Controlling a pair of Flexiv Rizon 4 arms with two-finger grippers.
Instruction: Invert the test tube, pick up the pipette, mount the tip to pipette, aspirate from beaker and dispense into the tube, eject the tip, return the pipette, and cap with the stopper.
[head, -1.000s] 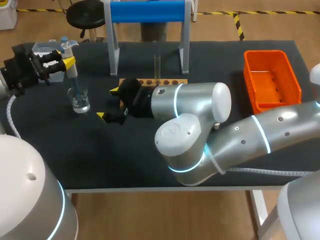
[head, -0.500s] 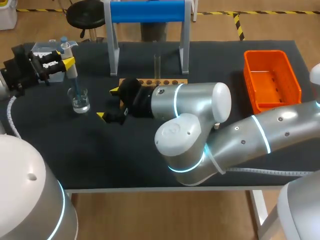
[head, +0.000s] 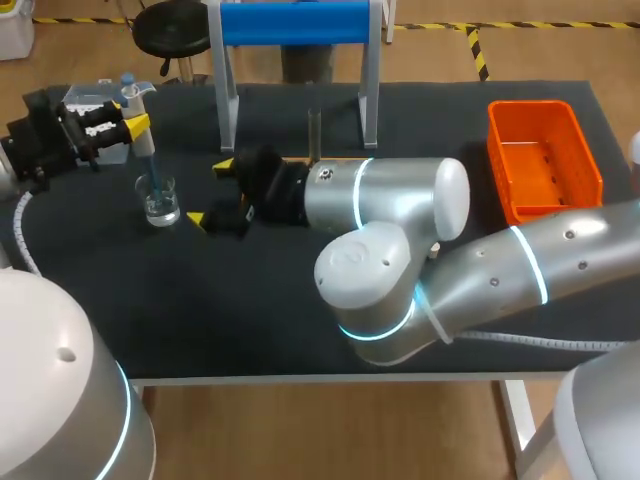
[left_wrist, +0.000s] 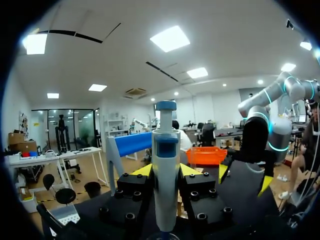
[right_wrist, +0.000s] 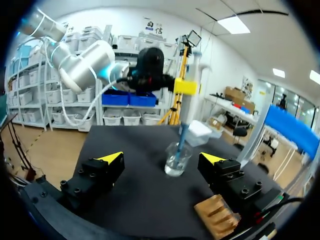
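My left gripper (head: 134, 126) is shut on the white and blue pipette (head: 146, 160), held upright at the table's far left. Its tip dips into the small glass beaker (head: 160, 201). The left wrist view has the pipette (left_wrist: 166, 145) clamped between the left gripper's (left_wrist: 166, 172) yellow tips. My right gripper (head: 212, 192) stands open just right of the beaker, well above the table. From the right wrist, the beaker (right_wrist: 176, 159) stands ahead of the open right gripper (right_wrist: 162, 159), with the pipette (right_wrist: 186, 131) in it. A clear test tube (head: 314, 131) stands upright in the wooden rack (head: 345, 159).
An orange bin (head: 545, 160) sits at the far right. A stand with a blue roll (head: 295, 22) rises behind the rack. The tip box (head: 92, 100) lies behind the left gripper. The right arm covers most of the rack and the table's middle.
My right gripper has shifted a little back and left, closer to the beaker, still open. The left arm, the pipette and the beaker have stayed where they were.
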